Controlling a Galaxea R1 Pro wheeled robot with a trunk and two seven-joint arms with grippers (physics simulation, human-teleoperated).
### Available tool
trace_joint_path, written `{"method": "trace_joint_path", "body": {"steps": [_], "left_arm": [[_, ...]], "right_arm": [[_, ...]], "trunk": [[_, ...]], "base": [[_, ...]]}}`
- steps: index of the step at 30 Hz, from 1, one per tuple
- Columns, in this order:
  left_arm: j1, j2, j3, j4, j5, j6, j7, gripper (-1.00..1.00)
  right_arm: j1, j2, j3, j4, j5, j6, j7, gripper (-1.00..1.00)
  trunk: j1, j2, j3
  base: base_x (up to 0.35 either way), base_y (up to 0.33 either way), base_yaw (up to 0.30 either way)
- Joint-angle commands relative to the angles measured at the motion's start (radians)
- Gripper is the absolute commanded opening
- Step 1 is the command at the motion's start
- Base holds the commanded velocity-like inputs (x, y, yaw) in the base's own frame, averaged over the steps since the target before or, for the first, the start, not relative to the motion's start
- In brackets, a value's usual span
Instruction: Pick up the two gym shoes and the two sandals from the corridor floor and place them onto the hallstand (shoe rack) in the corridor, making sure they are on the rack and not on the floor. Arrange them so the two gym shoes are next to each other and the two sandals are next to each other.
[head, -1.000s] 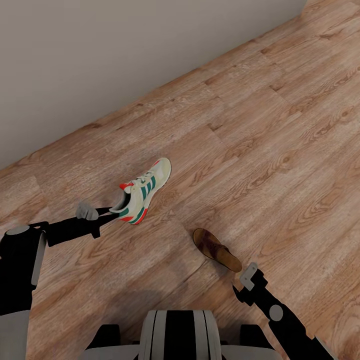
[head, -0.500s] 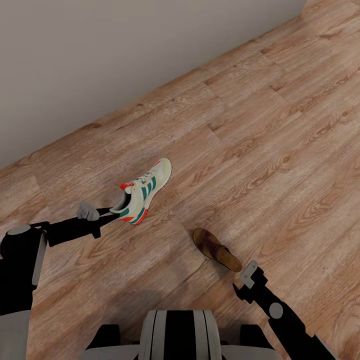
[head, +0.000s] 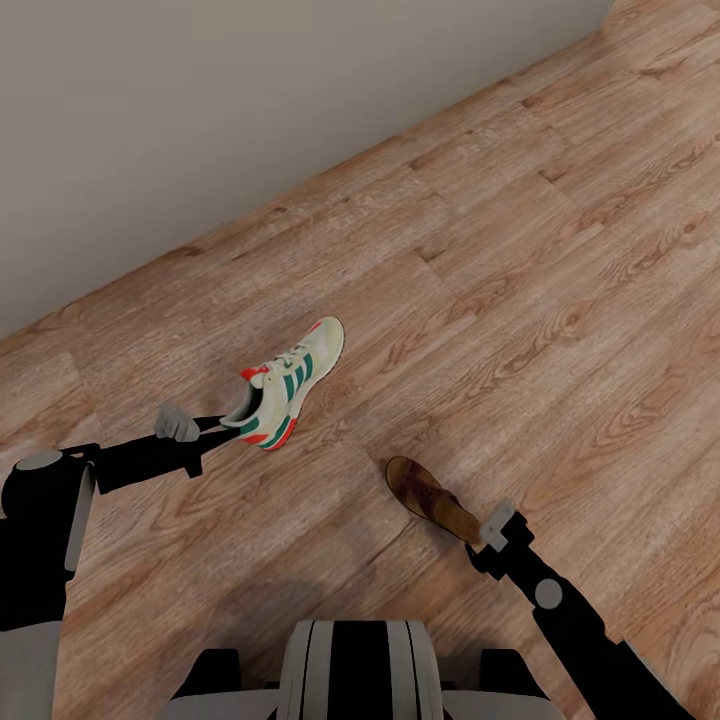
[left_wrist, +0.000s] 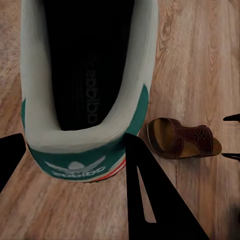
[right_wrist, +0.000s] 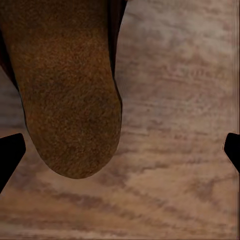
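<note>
Fingers of my right gripper: spread wide, black tips at either side, holding nothing. Item between and just ahead of them: one sandal, tan footbed, rounded end toward me, lying on the corridor floor; contact with the tips cannot be told.

Fingers of my left gripper: parted, one dark finger on each side of the gym shoe's heel; whether they press the heel, I cannot tell. Item straddled: one gym shoe, cream-white, green heel panel, opening facing me, toe pointing away.

Beyond that shoe's heel, well apart: the same sandal, flat on the planks.

Farthest: plain grey wall past the floor's edge.
</note>
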Motion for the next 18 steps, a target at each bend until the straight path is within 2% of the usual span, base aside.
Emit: {"method": "trace_joint_path", "body": {"steps": [1, 8, 18], "left_arm": [[-0.001, 0.0, 0.001, -0.001, -0.006, 0.01, -0.008, -1.0], [-0.001, 0.0, 0.0, -0.001, -0.006, 0.009, -0.008, -1.0], [-0.001, -0.001, 0.0, 0.0, -0.006, 0.009, -0.008, -1.0]], "right_arm": [[-0.002, -0.001, 0.001, -0.002, 0.01, 0.006, 0.004, 1.0], [-0.028, 0.001, 0.001, -0.002, 0.01, 0.006, 0.004, 1.0], [-0.032, 0.01, 0.002, 0.001, 0.01, 0.006, 0.005, 1.0]], "trunk": [[0.0, 0.0, -0.001], [0.0, 0.0, -0.001], [0.0, 0.0, -0.001]], "base": [[0.0, 0.0, 0.0], [0.0, 0.0, 0.0], [0.0, 0.0, 0.0]]}}
